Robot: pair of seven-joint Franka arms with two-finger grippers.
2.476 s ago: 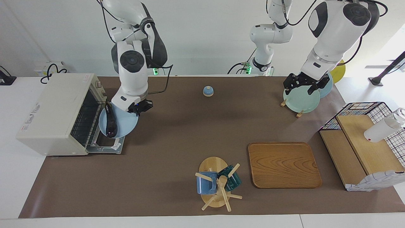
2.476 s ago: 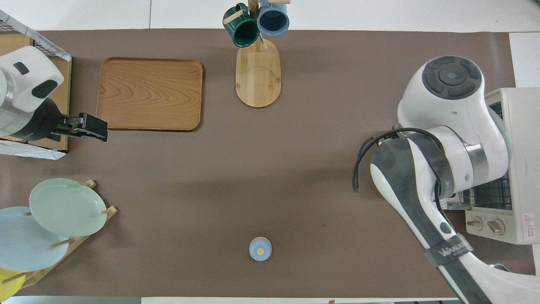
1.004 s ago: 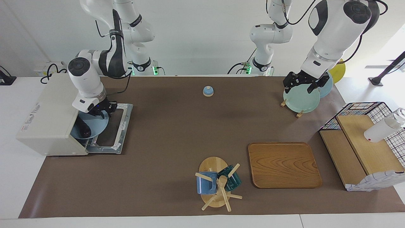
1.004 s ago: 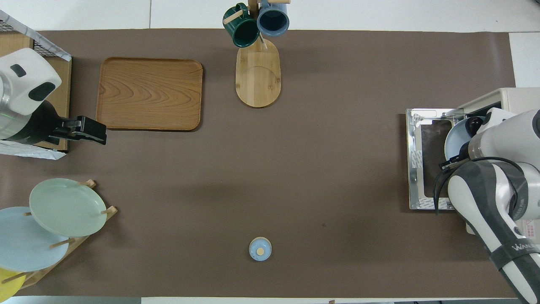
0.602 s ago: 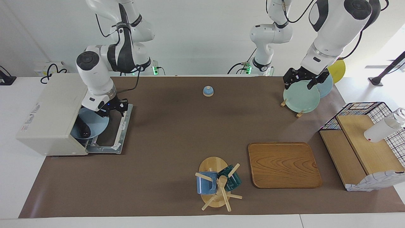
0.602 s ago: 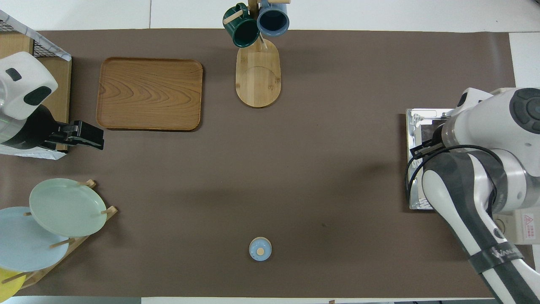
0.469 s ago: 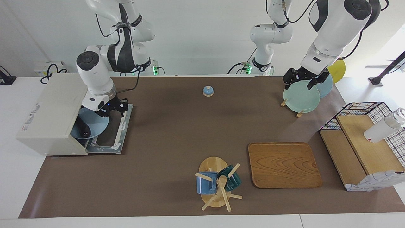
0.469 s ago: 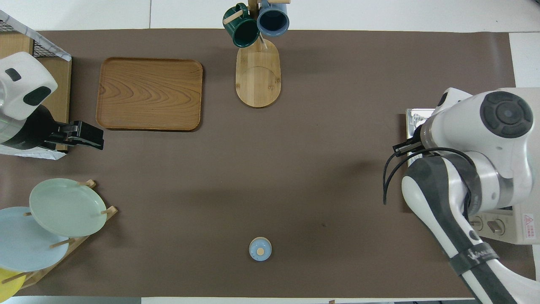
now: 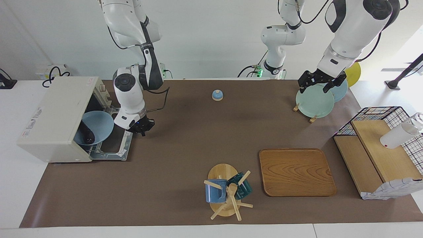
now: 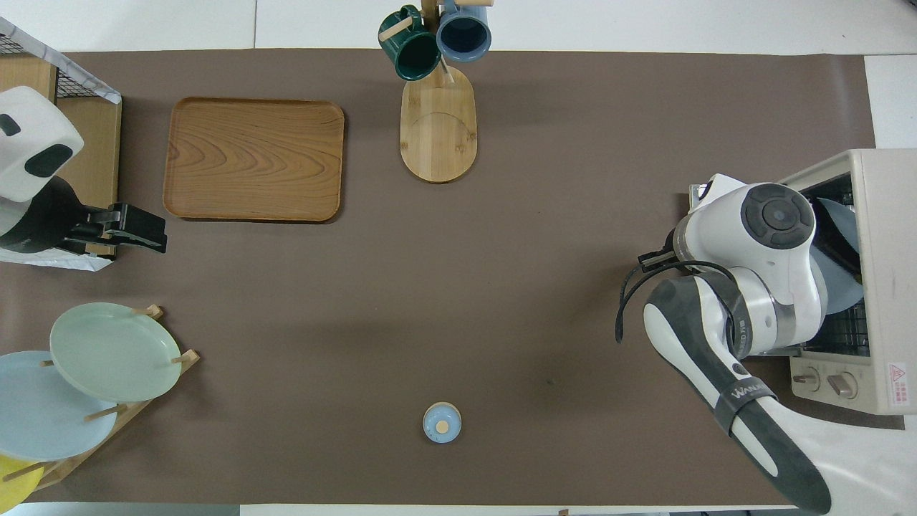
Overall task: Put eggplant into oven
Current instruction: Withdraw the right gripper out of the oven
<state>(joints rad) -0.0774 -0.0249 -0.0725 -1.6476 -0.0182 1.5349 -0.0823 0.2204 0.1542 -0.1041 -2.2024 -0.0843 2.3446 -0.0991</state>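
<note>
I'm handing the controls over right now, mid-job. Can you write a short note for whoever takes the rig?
Right gripper: empty, over the mat beside the open oven door.
Left gripper: waits beside the plate rack.
The eggplant lies on the blue plate, which sits in the oven mouth, part of its rim sticking out.
Done: eggplant delivered.
Left: probably seat the plate deeper and close the door.

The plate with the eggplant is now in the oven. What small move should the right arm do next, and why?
Probably swing the right gripper down to the open door's outer edge, ready to lift it shut. The blue plate with the eggplant sits in the oven, released; the gripper is beside the lowered door.
</note>
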